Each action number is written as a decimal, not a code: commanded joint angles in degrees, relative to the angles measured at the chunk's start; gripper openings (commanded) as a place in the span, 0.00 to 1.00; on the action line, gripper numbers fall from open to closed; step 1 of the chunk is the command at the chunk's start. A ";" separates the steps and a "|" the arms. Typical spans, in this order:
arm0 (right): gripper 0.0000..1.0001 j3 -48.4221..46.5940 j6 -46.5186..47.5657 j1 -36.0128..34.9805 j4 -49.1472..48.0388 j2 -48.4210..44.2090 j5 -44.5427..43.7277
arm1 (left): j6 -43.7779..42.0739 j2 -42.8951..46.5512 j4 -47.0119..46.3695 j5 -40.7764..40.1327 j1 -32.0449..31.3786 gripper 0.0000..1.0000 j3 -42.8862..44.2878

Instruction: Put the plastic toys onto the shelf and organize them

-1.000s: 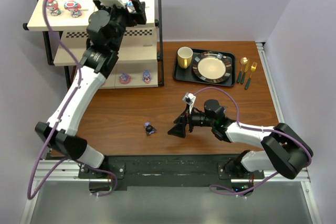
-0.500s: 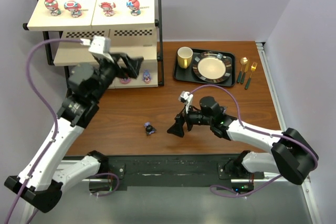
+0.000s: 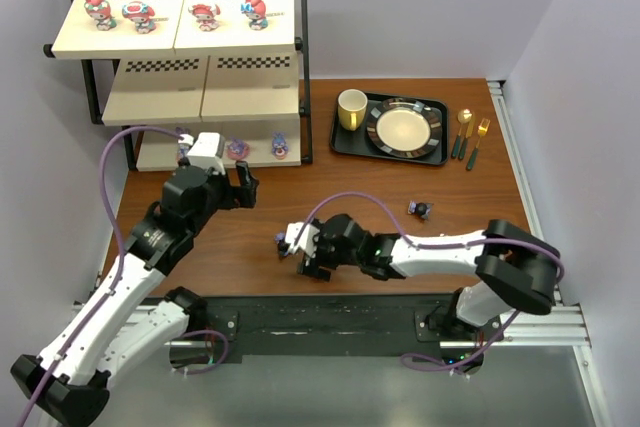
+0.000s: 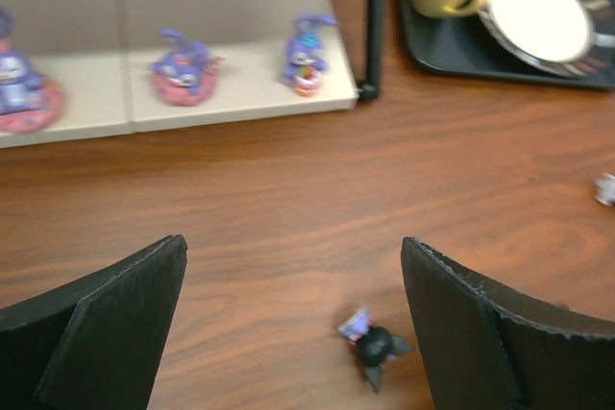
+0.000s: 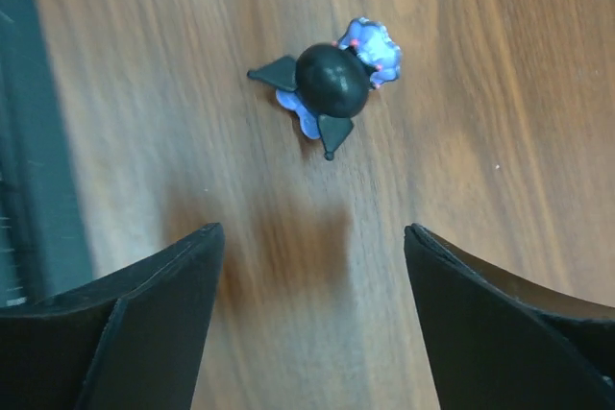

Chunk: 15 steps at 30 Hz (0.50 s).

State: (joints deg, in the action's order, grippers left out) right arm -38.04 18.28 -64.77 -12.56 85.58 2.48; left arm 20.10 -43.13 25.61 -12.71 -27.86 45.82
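Hovering low over the table (image 3: 470,182) in front of the shelf (image 3: 175,42), the right gripper (image 3: 303,257) has its jaws spread wide and grips nothing. Its wrist view shows a dark navy toy (image 5: 332,84) lying on the wood just beyond the fingertips (image 5: 135,328), not between them. The left gripper (image 3: 238,187) hangs nearer the shelf, just off its bottom board, jaws likewise wide apart and empty (the same dark toy shows in its wrist view too, farther from the shelf than the bunnies). A second dark toy (image 3: 420,210) lies out to the right of the shelf, well apart from both grippers. Four pink-and-red bunny-eared toys (image 3: 205,17) stand in a row on the shelf's top board, and three purple bunnies (image 4: 184,66) on pink bases sit along the front of its bottom board. Just right of the shelf, a yellow mug (image 3: 351,107) stands on a black tray (image 3: 340,145).
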 commanded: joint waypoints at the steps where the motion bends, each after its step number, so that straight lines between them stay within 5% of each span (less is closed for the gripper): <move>1: 0.75 -0.63 11.77 -4.65 -8.53 3.53 -17.39 | -3.04 -1.51 -1.17 -6.71 3.15 0.98 -1.79; 15: 0.68 -1.51 18.01 -7.65 -20.23 13.99 -20.50 | -5.07 0.07 -6.88 -8.82 6.85 0.98 -8.65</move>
State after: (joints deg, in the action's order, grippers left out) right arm -37.91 34.22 -71.77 -28.45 97.58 -17.26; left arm 16.71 -43.88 22.74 -21.04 -21.47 37.56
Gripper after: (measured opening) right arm 0.686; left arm 0.978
